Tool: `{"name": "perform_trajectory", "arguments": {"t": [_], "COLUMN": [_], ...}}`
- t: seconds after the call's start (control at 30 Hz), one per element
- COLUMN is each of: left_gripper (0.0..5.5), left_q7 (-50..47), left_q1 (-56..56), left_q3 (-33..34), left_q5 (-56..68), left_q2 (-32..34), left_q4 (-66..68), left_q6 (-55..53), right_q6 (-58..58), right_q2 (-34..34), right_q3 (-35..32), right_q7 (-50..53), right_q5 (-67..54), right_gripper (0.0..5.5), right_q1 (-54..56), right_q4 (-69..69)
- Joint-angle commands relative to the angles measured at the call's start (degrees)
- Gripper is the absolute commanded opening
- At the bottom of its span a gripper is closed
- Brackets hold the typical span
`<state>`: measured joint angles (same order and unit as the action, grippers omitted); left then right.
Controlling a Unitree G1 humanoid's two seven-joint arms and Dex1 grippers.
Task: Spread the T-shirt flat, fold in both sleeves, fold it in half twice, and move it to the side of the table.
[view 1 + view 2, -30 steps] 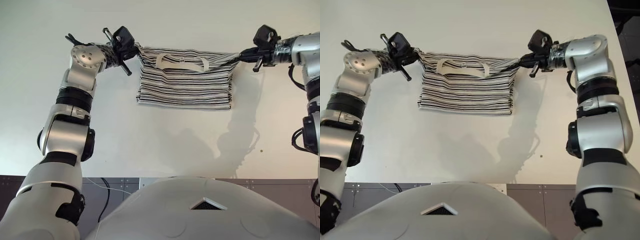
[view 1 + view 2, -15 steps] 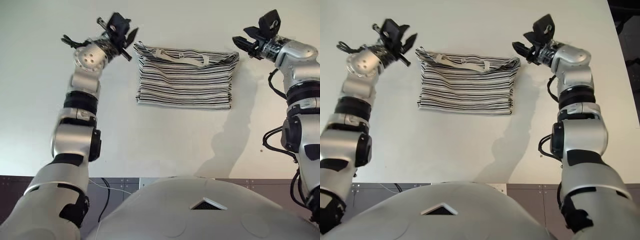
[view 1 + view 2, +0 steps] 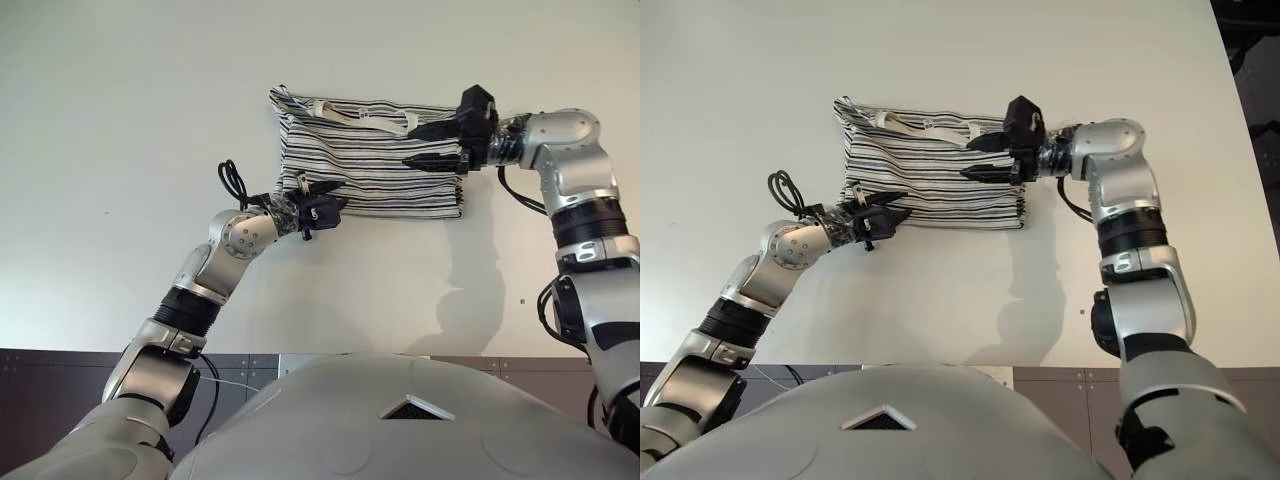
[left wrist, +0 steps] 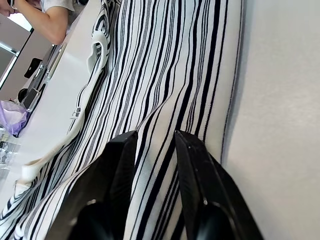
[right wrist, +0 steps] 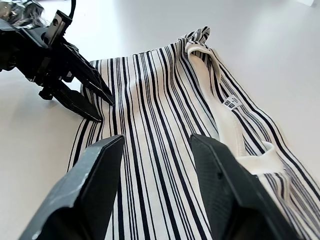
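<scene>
The black-and-white striped T-shirt (image 3: 350, 165) lies folded into a rectangle on the white table (image 3: 130, 120), its white collar (image 3: 365, 113) along the far edge. My left gripper (image 3: 328, 195) is open at the shirt's near left corner, its fingertips (image 4: 127, 145) low over the striped cloth. My right gripper (image 3: 432, 146) hovers open over the shirt's right part, nothing between its fingers (image 5: 100, 190). The right wrist view also shows the left gripper (image 5: 92, 97) at the cloth's edge.
Bare table top lies left of the shirt and between it and the front edge (image 3: 300, 352). The table's right edge (image 3: 1240, 120) runs close behind my right arm. A loose cable (image 3: 205, 375) hangs below the front edge.
Both grippers, which held the far corners and let go, have come in open: the left down to the near left corner, the right over the shirt's right part. The shirt lies still.
</scene>
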<state>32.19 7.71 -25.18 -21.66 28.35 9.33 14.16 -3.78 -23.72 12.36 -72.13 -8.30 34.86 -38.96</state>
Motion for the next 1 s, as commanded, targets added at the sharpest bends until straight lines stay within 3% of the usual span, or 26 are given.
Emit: {"name": "perform_trajectory", "arguments": {"t": [0.03, 0.27, 0.4, 0.53, 0.8, 1.0], "left_gripper": [1.38, 1.38, 1.38, 1.38, 1.38, 1.38], "left_q7": [1.78, 3.89, 4.75, 5.10, 1.65, -3.84], "left_q1": [-0.63, -1.96, -2.63, -2.69, -9.02, -19.58], "left_q3": [-2.56, -3.98, -4.64, -4.45, 0.15, 8.62], "left_q5": [-3.41, -3.07, -3.02, -2.44, -0.89, 0.57], "left_q2": [1.42, 4.48, 5.57, 6.20, 8.80, 11.78], "left_q4": [4.84, 3.73, 3.33, 3.10, 0.46, -4.75], "left_q6": [-1.25, 0.24, 0.77, 0.45, -2.72, -6.11], "right_q6": [4.68, 17.38, 18.92, 19.50, 25.57, 34.65], "right_q2": [1.73, 3.25, 5.74, 4.86, 3.14, 4.22], "right_q3": [0.37, -0.83, -3.71, -0.10, 8.44, 15.96], "right_q7": [5.97, 23.77, 30.64, 35.63, 32.52, 17.41], "right_q5": [4.79, 11.72, 11.45, 17.93, 29.50, 34.49], "right_gripper": [2.43, 2.43, 2.43, 2.43, 2.43, 2.43], "right_q1": [4.77, 10.22, 12.90, 13.28, 13.70, 14.76], "right_q4": [-11.72, -27.11, -31.42, -34.46, -36.19, -34.55]}}
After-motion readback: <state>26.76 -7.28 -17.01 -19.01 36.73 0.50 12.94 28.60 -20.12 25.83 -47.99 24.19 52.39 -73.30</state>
